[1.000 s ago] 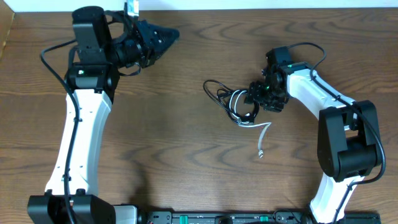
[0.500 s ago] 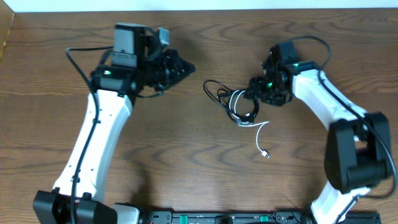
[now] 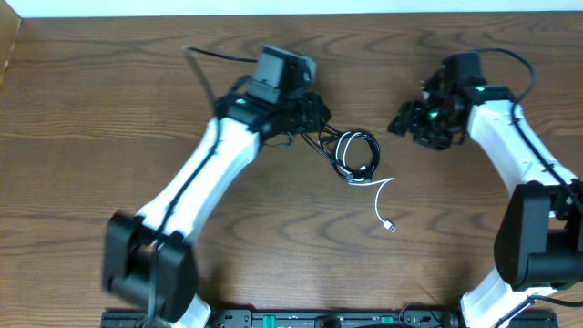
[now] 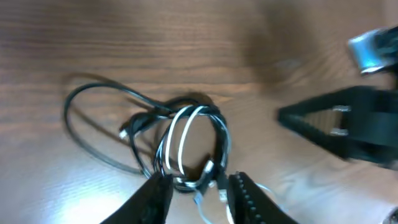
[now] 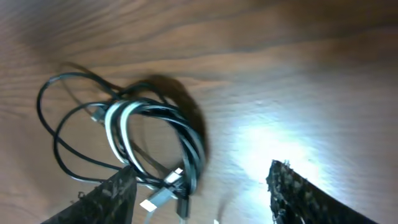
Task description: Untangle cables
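The black cable (image 3: 363, 141) and the white cable (image 3: 381, 193) lie coiled together on the wooden table; the white tail runs to a plug (image 3: 390, 226). My left gripper (image 3: 317, 120) is at the tangle's left edge. In the left wrist view its jaws (image 4: 199, 190) are open, with the near end of the coil (image 4: 186, 140) still below and beyond the fingertips. My right gripper (image 3: 406, 123) is open, to the right of the tangle and apart from it. In the right wrist view its jaws (image 5: 202, 193) are wide, with the coil (image 5: 149, 140) ahead of them.
The brown wooden table (image 3: 273, 246) carries only the cables. A white wall edge runs along the far side (image 3: 364, 5). The right gripper also shows in the left wrist view (image 4: 348, 124), beyond the coil.
My left arm has swung right from the far left corner to the tangle. My right gripper has drawn back to the right, away from the cables.
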Motion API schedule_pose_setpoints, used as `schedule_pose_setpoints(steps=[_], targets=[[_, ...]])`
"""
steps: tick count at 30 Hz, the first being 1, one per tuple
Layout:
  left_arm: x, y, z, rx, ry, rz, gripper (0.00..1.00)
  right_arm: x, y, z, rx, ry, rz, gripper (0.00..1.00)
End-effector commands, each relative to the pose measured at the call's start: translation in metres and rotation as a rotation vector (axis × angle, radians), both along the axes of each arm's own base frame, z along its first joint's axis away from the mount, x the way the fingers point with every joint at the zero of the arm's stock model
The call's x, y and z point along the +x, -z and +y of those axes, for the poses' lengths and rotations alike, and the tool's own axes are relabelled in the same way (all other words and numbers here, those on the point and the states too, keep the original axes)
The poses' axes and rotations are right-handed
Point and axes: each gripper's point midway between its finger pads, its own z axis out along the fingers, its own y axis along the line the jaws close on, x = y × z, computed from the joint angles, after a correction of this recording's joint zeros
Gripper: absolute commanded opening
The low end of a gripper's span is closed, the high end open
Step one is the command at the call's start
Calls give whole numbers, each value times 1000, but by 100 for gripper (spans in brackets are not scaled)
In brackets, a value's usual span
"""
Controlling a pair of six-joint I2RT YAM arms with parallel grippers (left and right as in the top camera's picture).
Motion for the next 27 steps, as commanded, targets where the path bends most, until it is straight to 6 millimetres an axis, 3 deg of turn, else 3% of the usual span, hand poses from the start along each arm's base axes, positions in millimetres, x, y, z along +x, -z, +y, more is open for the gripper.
schedule_pose_setpoints(steps=[1, 4, 7, 13, 21, 27], targets=[[4, 28, -19, 77, 125, -62, 43, -6, -2, 0, 27, -45, 3, 66], [3, 46, -36, 91, 183, -74, 55, -10, 0, -2, 4, -60, 14, 68], [-2, 65, -48, 129, 257, -94, 57, -13, 1, -3, 1, -65, 23, 71], [2, 106, -42, 277, 238, -87, 60, -16, 1, -3, -2, -78, 32, 72], [13, 128, -36, 338, 204, -101, 59, -18, 2, -3, -5, -92, 33, 74], [7, 139, -44, 340, 227, -89, 57, -21, 3, -3, -10, -115, 35, 75]])
